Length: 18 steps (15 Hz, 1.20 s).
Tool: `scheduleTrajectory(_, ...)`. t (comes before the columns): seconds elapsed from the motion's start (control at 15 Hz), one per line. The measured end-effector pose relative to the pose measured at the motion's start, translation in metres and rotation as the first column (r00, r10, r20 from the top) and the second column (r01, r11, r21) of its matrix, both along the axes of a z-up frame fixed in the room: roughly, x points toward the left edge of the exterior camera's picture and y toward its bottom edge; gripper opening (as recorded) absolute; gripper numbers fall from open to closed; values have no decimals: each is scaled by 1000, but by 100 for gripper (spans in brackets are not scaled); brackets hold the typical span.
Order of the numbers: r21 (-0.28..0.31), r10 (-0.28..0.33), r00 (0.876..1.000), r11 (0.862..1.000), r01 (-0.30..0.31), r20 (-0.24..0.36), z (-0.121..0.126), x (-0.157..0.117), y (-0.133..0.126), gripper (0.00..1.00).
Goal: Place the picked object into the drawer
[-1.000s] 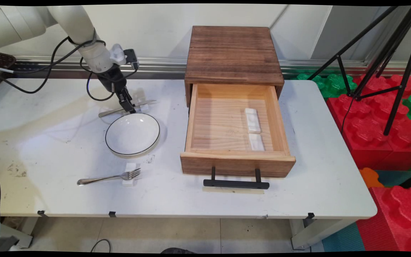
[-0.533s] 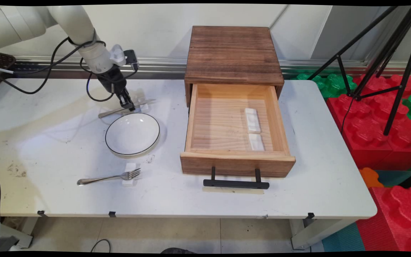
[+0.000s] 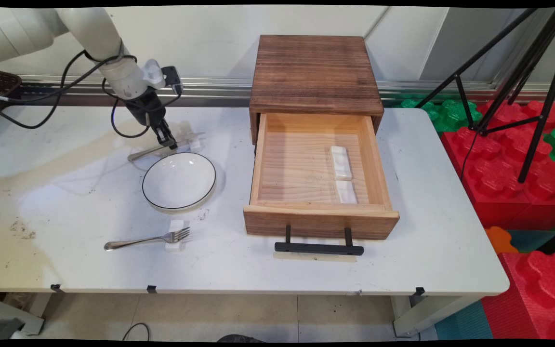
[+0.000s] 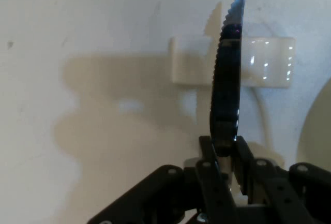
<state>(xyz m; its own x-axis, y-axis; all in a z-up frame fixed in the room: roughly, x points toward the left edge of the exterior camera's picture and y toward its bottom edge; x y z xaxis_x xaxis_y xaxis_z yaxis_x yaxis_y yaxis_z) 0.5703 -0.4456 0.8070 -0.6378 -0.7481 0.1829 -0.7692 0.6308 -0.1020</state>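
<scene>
Claw (image 4: 223, 154): clamped on knife (image 4: 227, 74), above white rest (image 4: 269, 61).
Edges: bowl (image 3: 179, 181) rim just beside; open table (image 3: 65, 183) to the left.

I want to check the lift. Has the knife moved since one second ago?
Yes. The knife, clamped in the gripper, has shifted slightly to the picture's left, but not up; its blade is still over the white rest.

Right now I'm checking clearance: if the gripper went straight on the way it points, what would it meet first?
The gripper, shut on the knife, points down at the table; the white rest beneath the blade probably comes first, though depth is unclear.
</scene>
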Motion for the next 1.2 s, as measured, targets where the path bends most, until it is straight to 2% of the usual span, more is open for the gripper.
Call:
scheduleTrajectory(0.27,-39,64,998,997,-63,19,15,-2,8,0)
scheduleTrajectory(0.47,-97,134,991,987,-131,26,39,-7,17,0)
scheduleTrajectory(0.8,-239,224,975,946,-217,2,99,-30,25,0)
scheduleTrajectory(1.0,-294,229,973,930,-222,-11,126,-47,27,0)
scheduleTrajectory(1.2,-342,196,980,920,-192,-25,154,-71,24,0)
